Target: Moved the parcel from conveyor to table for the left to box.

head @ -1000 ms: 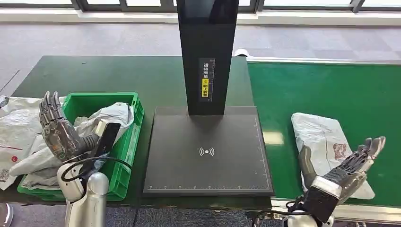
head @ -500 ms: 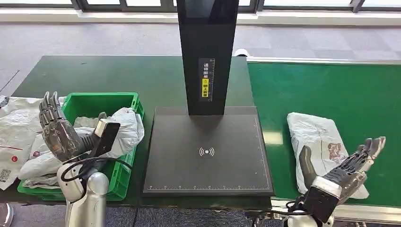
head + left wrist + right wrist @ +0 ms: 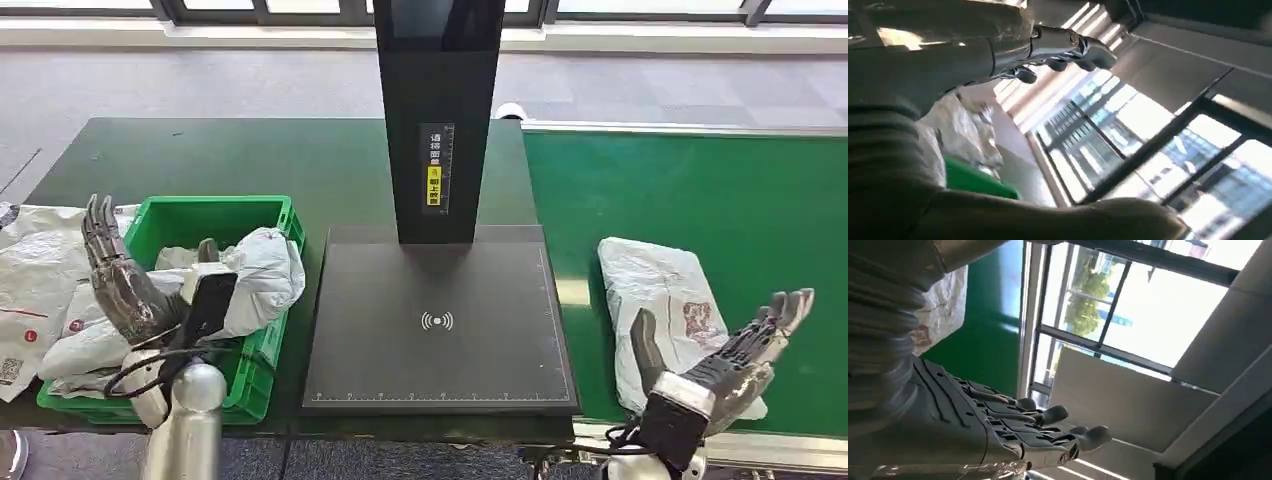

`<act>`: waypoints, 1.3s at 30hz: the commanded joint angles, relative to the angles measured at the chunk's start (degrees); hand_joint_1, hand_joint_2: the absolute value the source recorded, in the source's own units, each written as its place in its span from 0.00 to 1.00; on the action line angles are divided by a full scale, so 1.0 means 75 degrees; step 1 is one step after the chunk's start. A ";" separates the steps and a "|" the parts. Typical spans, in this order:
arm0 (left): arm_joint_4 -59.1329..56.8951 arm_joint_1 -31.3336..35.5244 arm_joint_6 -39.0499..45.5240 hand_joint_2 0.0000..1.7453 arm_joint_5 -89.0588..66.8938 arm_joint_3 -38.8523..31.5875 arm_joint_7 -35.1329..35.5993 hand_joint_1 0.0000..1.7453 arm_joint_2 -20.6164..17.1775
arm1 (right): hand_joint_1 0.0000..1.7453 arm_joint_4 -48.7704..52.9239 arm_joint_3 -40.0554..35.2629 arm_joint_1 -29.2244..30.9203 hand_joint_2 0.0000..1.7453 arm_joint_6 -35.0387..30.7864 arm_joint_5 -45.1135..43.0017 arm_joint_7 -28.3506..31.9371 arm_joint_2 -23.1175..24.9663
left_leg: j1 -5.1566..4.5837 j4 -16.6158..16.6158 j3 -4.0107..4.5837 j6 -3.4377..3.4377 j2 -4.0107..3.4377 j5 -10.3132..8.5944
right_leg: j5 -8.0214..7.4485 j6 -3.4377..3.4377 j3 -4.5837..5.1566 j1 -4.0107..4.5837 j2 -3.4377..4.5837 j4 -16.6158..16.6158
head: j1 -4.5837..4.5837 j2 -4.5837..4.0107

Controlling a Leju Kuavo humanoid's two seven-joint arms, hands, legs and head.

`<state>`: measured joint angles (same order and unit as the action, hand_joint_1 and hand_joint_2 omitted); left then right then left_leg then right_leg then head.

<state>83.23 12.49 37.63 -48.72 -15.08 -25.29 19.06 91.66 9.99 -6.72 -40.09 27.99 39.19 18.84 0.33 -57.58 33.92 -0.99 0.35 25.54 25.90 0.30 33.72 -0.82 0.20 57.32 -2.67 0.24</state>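
The parcel [image 3: 668,312] is riding the conveyor [image 3: 760,200] closer to my right hand [image 3: 722,362], waiting spread and empty; my left hand [image 3: 135,285], fingers apart, is hovering over the box [image 3: 262,330].

The head camera is looking forward and down from high over the table [image 3: 200,150] and conveyor [image 3: 700,190]. Each wrist camera is sitting close behind its hand, tilting up toward windows. The right wrist view is sharing the conveyor [image 3: 993,315] with the head view.
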 commanded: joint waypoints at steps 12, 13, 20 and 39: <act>-0.0427 -0.0506 -0.2712 1.00 0.4417 0.1890 -0.1961 0.00 0.0073 | 0.00 -0.3397 0.2783 0.1625 1.00 0.0011 0.3130 -0.0888 0.0035 | -0.0002 0.0013 -0.0016 0.0006 -0.0008 0.0002 | -0.0007 0.0004 -0.0026 0.0000 0.0003 -0.0019 | 0.0003 0.0000; -0.0427 -0.0506 -0.2712 1.00 0.4417 0.1890 -0.1961 0.00 0.0073 | 0.00 -0.3397 0.2783 0.1625 1.00 0.0011 0.3130 -0.0888 0.0035 | -0.0001 0.0009 -0.0014 0.0006 -0.0005 0.0003 | -0.0006 0.0005 -0.0026 0.0004 0.0001 -0.0017 | 0.0003 0.0000; -0.0111 -0.0772 -0.4392 1.00 0.5286 0.2306 -0.1961 0.00 0.0058 | 0.00 -0.3818 0.3448 0.1989 1.00 0.0011 0.5009 -0.1883 -0.0125 | -0.0002 0.0015 -0.0017 0.0010 -0.0009 0.0002 | -0.0005 0.0003 -0.0030 0.0005 0.0003 -0.0025 | 0.0003 0.0000; 0.0037 -0.1123 -0.6572 1.00 0.6033 0.2601 -0.1961 0.00 0.0099 | 0.00 -0.9970 0.3827 0.4913 1.00 0.0266 0.6827 -0.4637 -0.2481 | -0.0011 0.0000 -0.0010 0.0014 -0.0004 0.0001 | -0.0016 0.0012 -0.0027 -0.0009 0.0004 -0.0020 | 0.0003 0.0000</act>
<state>83.25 7.96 -10.97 -3.02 4.74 -40.15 18.75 35.75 36.92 22.41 -39.60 76.83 7.69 5.75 0.26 -57.69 34.06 -0.92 0.51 25.50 25.78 0.41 33.69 -0.87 0.10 57.32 -2.64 0.24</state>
